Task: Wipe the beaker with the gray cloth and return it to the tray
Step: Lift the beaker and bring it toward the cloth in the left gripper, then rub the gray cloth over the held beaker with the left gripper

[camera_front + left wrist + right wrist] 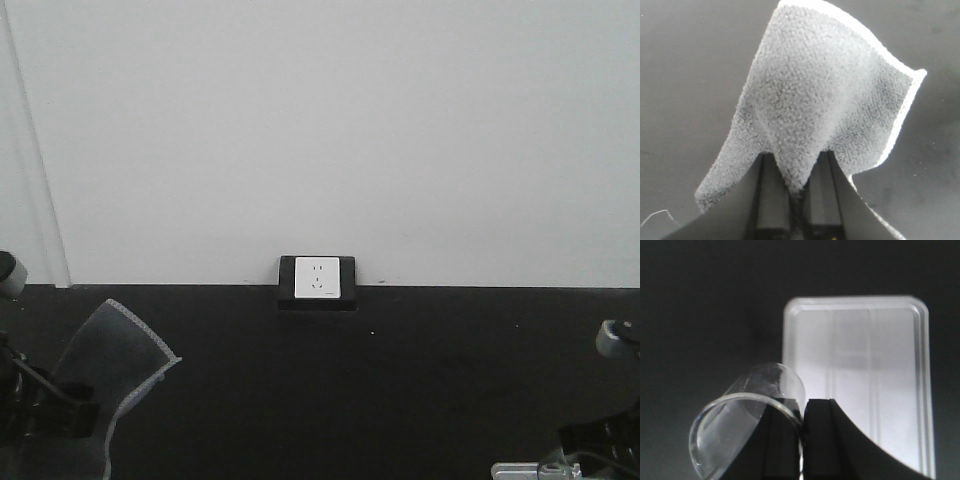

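Beaker [730, 435] may slip and shatter, as right gripper [802, 412] closes on only its thin rim while left gripper [796, 197] pinches cloth [825, 90].

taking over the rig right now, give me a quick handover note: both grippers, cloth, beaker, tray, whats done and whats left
Left gripper: shut on the gray cloth, which fans out beyond the fingers.
Right gripper: shut on the beaker, pinching its glass wall at the rim; the beaker is tilted.
Tray: beyond the right gripper, nothing on the part that shows.
Done: cloth and beaker are both picked up.
Left: cloth and beaker are apart, at opposite sides in the front view. The pictures cannot show whether the wipe has happened, so wipe if in doubt, then set the beaker on the tray.
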